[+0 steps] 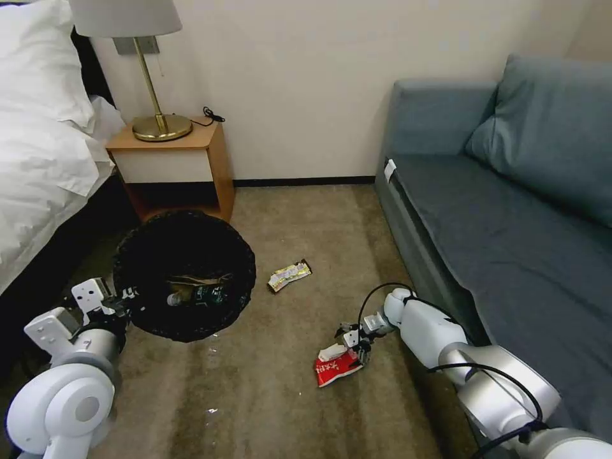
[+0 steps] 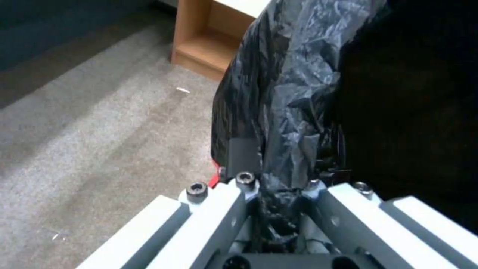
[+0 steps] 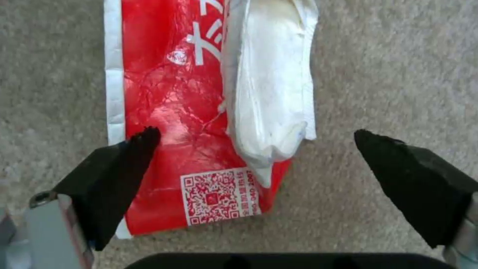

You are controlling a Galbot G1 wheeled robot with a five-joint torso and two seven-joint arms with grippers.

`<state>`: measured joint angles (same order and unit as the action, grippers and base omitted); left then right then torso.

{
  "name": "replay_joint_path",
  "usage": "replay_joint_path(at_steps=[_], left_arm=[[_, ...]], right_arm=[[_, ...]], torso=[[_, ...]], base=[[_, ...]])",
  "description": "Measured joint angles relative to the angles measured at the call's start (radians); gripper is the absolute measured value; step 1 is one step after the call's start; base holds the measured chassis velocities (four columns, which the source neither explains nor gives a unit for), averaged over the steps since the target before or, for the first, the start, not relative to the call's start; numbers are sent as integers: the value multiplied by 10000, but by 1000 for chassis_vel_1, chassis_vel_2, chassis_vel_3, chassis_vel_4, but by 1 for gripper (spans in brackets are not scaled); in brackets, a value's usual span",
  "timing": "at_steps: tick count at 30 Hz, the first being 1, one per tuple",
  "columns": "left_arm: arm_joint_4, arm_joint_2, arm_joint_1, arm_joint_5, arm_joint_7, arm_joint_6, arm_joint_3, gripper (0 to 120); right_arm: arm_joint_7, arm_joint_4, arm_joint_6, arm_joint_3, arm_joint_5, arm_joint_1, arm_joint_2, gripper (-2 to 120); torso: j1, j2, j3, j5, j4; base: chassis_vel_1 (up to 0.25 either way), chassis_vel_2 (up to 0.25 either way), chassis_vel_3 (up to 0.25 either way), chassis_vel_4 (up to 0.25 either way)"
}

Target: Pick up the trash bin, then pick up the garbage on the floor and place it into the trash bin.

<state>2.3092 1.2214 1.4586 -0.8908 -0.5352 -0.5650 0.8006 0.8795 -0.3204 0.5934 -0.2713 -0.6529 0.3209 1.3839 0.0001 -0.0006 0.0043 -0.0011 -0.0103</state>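
Littered carpet [image 1: 306, 223] between nightstand [image 1: 175, 162] and sofa [image 1: 484, 217].

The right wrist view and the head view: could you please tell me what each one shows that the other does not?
Right wrist alone: a QR code printed on the red wrapper.

Head alone: the left gripper clamped on the trash bin rim, a bottle inside it, and the yellowish-silver wrapper on the carpet.

Both: the open right gripper over the red wrapper, white piece on top.

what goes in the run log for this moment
left gripper shut on trash bin rim | right gripper open over red wrapper | floor
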Motion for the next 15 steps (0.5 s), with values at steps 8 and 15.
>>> replay_joint_path(at_steps=[8, 15], left_arm=[[97, -82, 33, -37, -23, 0, 37, 0], [161, -88, 41, -58, -39, -4, 27, 0]], right_arm=[[-37, -21, -3, 21, -55, 73, -6, 93], [8, -19, 13, 58, -32, 119, -13, 77]], torso=[[-2, 2, -2, -8, -6], [-2, 3, -3, -13, -9]], base=[[0, 0, 0, 0], [0, 0, 0, 0]])
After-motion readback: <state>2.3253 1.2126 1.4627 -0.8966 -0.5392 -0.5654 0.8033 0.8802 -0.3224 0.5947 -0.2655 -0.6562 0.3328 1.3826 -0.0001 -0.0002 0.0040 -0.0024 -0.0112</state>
